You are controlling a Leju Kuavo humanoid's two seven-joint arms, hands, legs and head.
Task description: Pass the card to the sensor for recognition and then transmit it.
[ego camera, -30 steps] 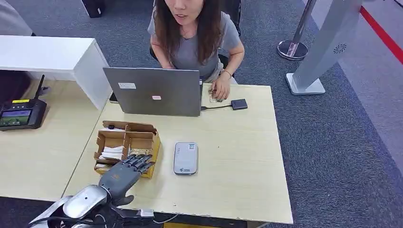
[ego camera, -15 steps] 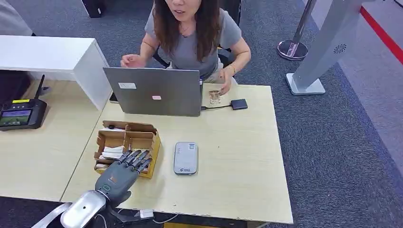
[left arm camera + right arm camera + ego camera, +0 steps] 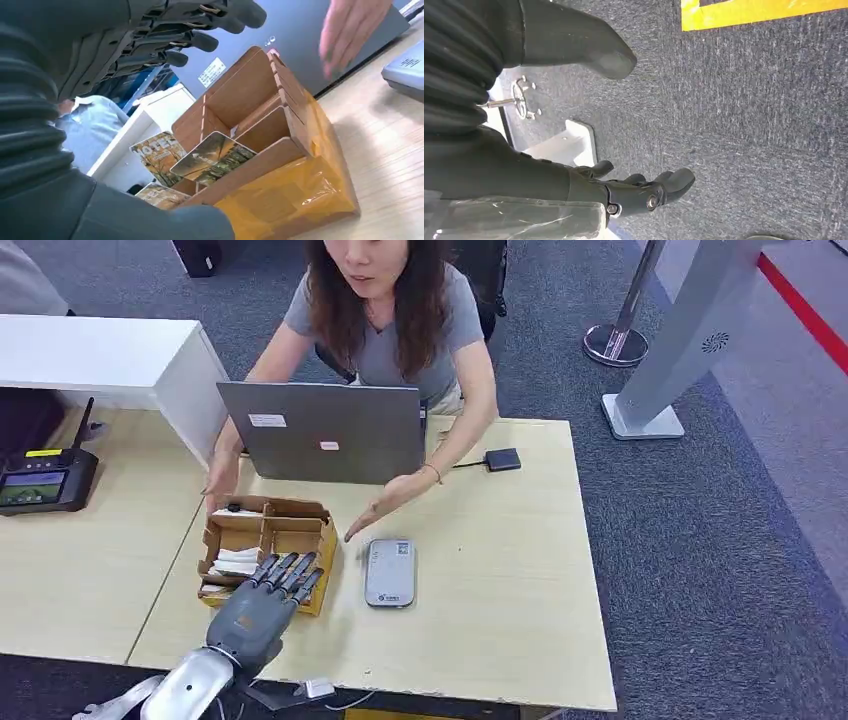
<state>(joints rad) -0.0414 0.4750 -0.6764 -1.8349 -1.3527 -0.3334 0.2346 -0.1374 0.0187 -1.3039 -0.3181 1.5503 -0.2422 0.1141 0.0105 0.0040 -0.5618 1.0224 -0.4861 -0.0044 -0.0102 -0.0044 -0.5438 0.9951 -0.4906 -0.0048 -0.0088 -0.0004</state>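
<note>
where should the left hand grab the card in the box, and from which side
Probably by the raised upper edge of the card, coming down from above. It leans tilted in a compartment of the box, whose walls block its sides and bottom, so only the top edge is free. The left hand hovers open over it.

Card box (image 3: 266, 537) on table (image 3: 500, 620); sensor (image 3: 390, 572) at its 3 o'clock, laptop (image 3: 325, 432) at 12 (cards (image 3: 212, 157) inside box).

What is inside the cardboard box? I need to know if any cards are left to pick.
The cardboard box holds picture cards leaning in its near compartments. The left hand above hides part of them in the head view; the far compartments' contents can be seen.
</note>
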